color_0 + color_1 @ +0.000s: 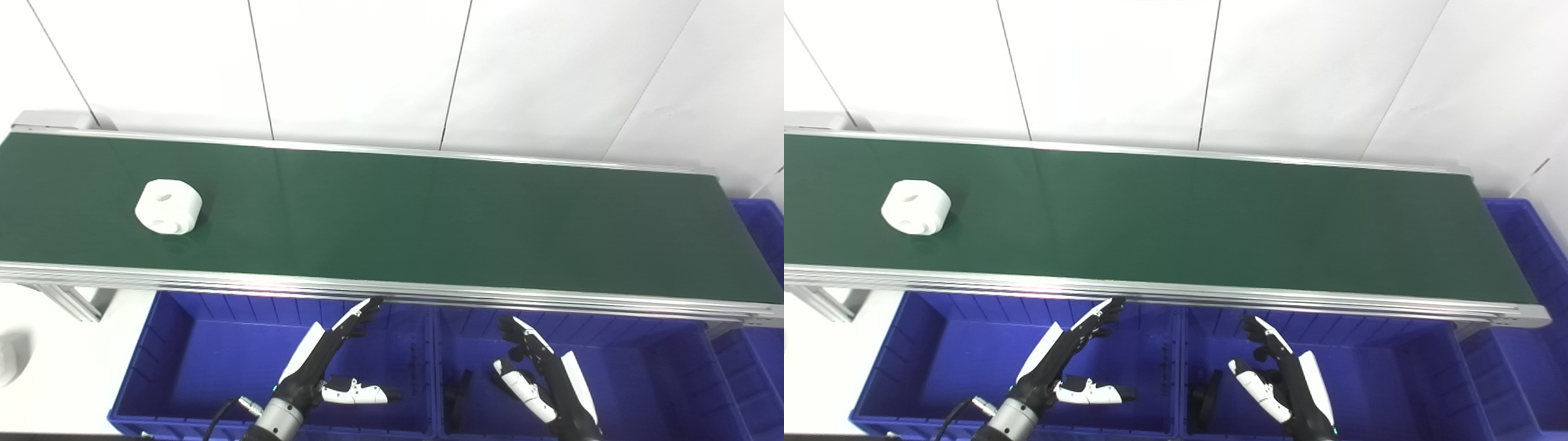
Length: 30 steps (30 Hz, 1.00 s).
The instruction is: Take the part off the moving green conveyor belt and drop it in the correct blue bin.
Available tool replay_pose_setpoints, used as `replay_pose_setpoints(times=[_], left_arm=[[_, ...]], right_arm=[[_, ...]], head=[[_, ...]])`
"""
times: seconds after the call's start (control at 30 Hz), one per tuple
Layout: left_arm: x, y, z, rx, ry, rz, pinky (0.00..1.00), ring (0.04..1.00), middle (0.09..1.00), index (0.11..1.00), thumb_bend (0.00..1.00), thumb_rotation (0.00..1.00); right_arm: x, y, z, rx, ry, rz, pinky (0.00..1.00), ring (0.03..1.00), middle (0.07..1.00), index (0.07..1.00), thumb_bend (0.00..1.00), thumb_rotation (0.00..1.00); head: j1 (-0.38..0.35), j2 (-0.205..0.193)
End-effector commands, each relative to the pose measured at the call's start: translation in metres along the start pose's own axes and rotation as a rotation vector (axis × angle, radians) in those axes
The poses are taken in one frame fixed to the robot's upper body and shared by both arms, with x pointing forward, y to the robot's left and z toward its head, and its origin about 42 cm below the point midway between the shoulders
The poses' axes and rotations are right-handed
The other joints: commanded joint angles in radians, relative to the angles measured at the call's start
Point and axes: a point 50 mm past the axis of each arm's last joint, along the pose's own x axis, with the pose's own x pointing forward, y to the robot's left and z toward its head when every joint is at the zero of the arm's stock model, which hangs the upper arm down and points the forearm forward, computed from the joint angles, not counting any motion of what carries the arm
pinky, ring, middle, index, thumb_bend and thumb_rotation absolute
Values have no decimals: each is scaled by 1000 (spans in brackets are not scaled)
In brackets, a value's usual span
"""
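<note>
A white round part [168,206] with holes in its top and side lies on the green conveyor belt [429,220] near its left end. My left hand [324,361] is open and empty over the left blue bin [184,361], below the belt's near rail. My right hand [542,380] is open and empty over the middle blue bin [661,380]. Both hands are far from the part. A small black part [458,398] lies in the middle bin, beside my right hand.
A third blue bin [759,245] stands past the belt's right end. The belt's aluminium rails [392,291] run along both long sides. A white wall rises behind the belt. A white object [12,358] sits at the lower left on a tabletop.
</note>
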Motion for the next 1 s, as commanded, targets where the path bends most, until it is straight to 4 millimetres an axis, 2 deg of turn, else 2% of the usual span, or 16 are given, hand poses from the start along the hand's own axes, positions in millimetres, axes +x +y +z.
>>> replay_pose_setpoints(times=[0.0, 0.5, 0.53, 0.57, 0.6, 0.63, 0.67, 0.7, 0.73, 0.77, 0.87, 0.9, 0.93, 0.97], left_arm=[[9, 7, 14, 15, -65, 12, 827, 895, 923, 919, 659, 353], [8, 8, 13, 13, -65, 11, 833, 898, 924, 920, 654, 350], [8, 8, 12, 13, -63, 12, 831, 899, 926, 920, 654, 350], [8, 7, 12, 13, -62, 12, 829, 898, 925, 919, 656, 352], [8, 6, 11, 17, -59, 13, 827, 897, 925, 918, 658, 353], [8, 5, 11, 19, -58, 14, 827, 897, 925, 918, 663, 373], [9, 2, 10, 22, -58, 15, 823, 893, 921, 916, 672, 389], [9, 0, 9, 24, -58, 17, 822, 892, 921, 915, 674, 392], [10, -4, 7, 21, -63, 15, 821, 890, 919, 914, 677, 397], [11, -7, 5, 16, -63, 12, 818, 888, 920, 916, 671, 393], [13, -15, 1, 1, -59, 6, 820, 886, 923, 924, 665, 369], [14, -18, -1, -3, -58, 5, 820, 886, 923, 924, 665, 369], [15, -20, -3, -5, -56, 4, 817, 883, 921, 923, 668, 367], [15, -22, -4, -7, -55, 3, 816, 882, 920, 923, 670, 369]], right_arm=[[3, -6, 7, -3, -35, -18, 813, 842, 846, 856, 729, 839], [2, -3, 9, -1, -31, -24, 806, 838, 844, 857, 717, 819], [2, -3, 8, -5, -31, -23, 805, 836, 842, 856, 713, 816], [3, -3, 8, -7, -32, -22, 803, 836, 842, 856, 712, 819], [2, -4, 6, -2, -32, -13, 802, 835, 842, 856, 712, 821], [2, -5, 6, 2, -32, -7, 821, 850, 856, 865, 698, 818], [1, -6, 3, -2, -31, -2, 832, 857, 861, 868, 684, 823], [0, -8, 2, -6, -31, 0, 833, 858, 861, 868, 681, 824], [-1, -9, 0, -16, -29, -10, 836, 860, 862, 869, 677, 827], [-2, -10, -2, -22, -30, -19, 830, 848, 849, 860, 679, 824], [-2, -12, -7, -29, -41, -34, 834, 832, 825, 842, 632, 769], [-3, -12, -9, -17, -37, -40, 834, 832, 825, 842, 632, 769], [-3, -12, -11, -12, -32, -43, 835, 832, 821, 838, 642, 748], [-3, -12, -13, -4, -26, -42, 829, 830, 821, 840, 642, 756]], head=[[1, 1], [0, 1], [33, -9], [33, -9], [92, -24], [92, -24], [172, -48], [172, -48], [236, -76], [264, -90], [330, -133], [363, -159], [363, -159], [394, -182]])
